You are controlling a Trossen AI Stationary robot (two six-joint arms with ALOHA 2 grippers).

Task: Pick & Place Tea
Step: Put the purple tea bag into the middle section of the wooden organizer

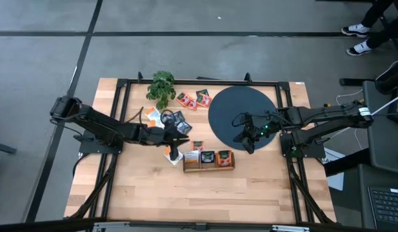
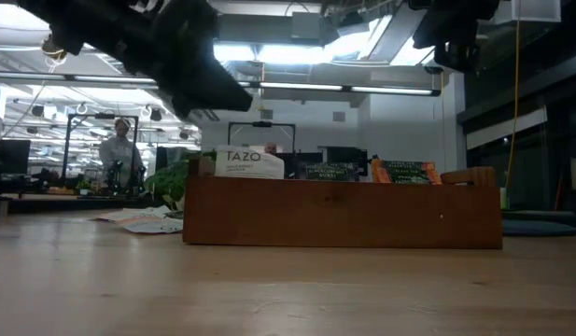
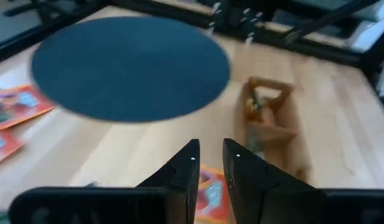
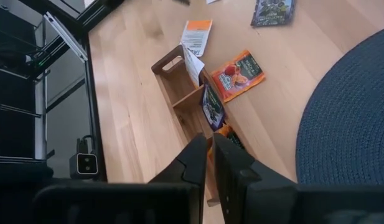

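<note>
In the lower middle of the high view, the box (image 1: pixel 208 170) already has tea (image 1: pixel 207 158) standing in its three compartments. More packets lie loose on the surface (image 1: pixel 153 193): one white-and-orange (image 1: pixel 169 154) just off the box's left end, a cluster (image 1: pixel 168 118) above it, and two orange-red ones (image 1: pixel 193 100) near the top, between the plant (image 1: pixel 161 87) and the disc (image 1: pixel 244 103). The left end effector (image 1: pixel 176 147) hangs over the packet by the box's left end. In its wrist view the fingers (image 3: pixel 190 167) stand a little apart with nothing between them and an orange packet (image 3: pixel 210 194) below the gap. The likeliest failure here is a missed pick: the packet lies flat, and with so narrow a gap the fingertips may come down on top of it, pushing or skating it along the wood instead of catching an edge. It could slide against the box wall, or crumple so that it will not stand in a compartment. The box looks light and is not fixed, so a descent too close to it might shove it or tip the white packet leaning in its end slot. The right end effector (image 1: pixel 246 143) waits over the lower edge of the disc, right of the box, its fingers (image 4: pixel 195 155) drawn almost together on nothing. If both arms reached for the box at once, they could foul each other above it.
</note>
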